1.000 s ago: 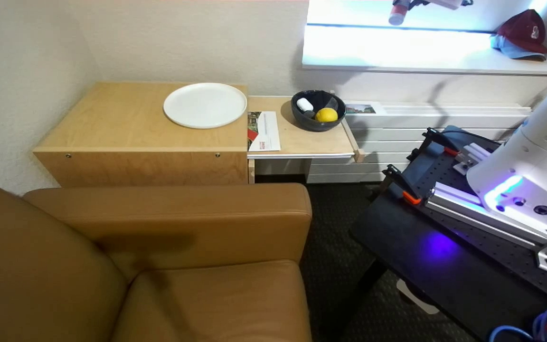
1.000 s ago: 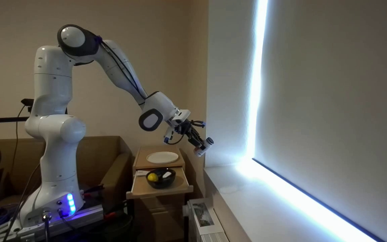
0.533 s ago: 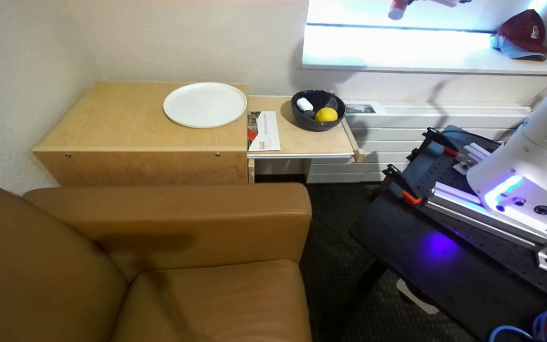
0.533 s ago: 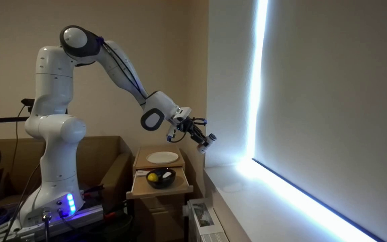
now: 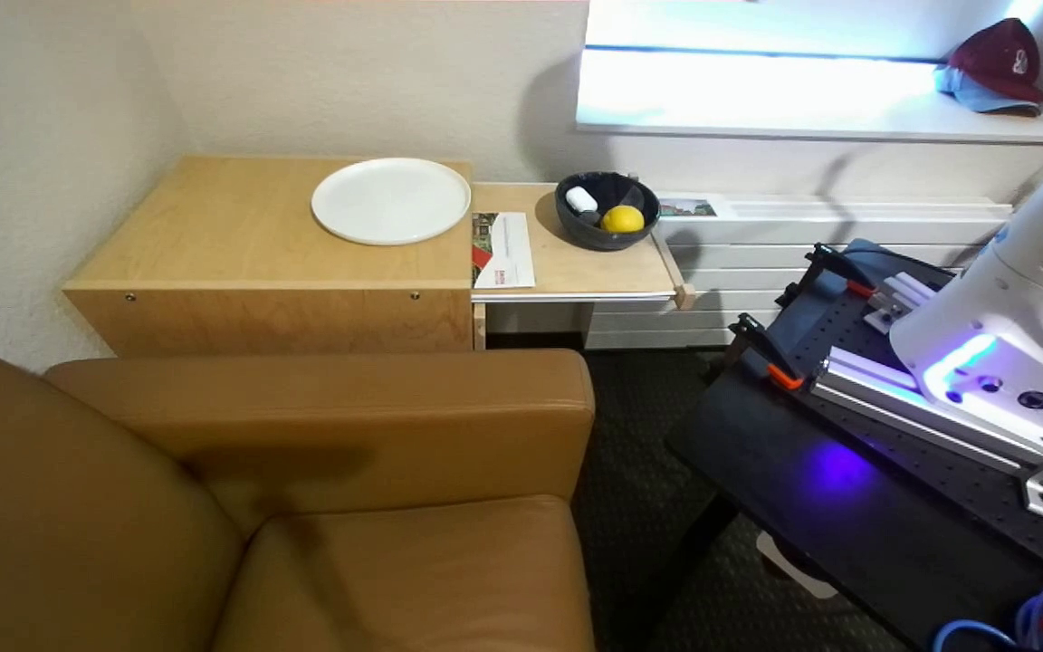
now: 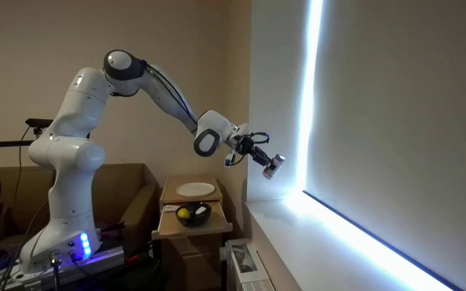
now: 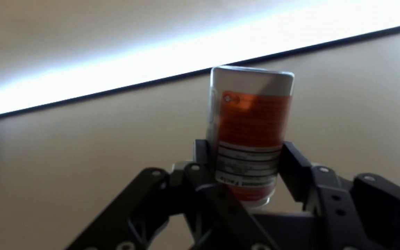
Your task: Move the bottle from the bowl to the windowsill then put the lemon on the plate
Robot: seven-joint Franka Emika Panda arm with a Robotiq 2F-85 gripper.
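Windowsill (image 6: 293, 238) glows at right; seemingly over its far end, the hand (image 7: 247, 161) grips the bottle (image 7: 252, 121), tilted. Best swing it upright, lower until it sits flat, then release.

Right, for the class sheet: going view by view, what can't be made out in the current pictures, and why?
Bottle, wrist view: fine print blurred; gripped sides covered by the gripper.
Black bowl, in an exterior view: grey items inside too small to identify.
Maroon cap, in an exterior view: emblem too small to read.
Robot arm, in an exterior view: upper part cut off by the right edge.
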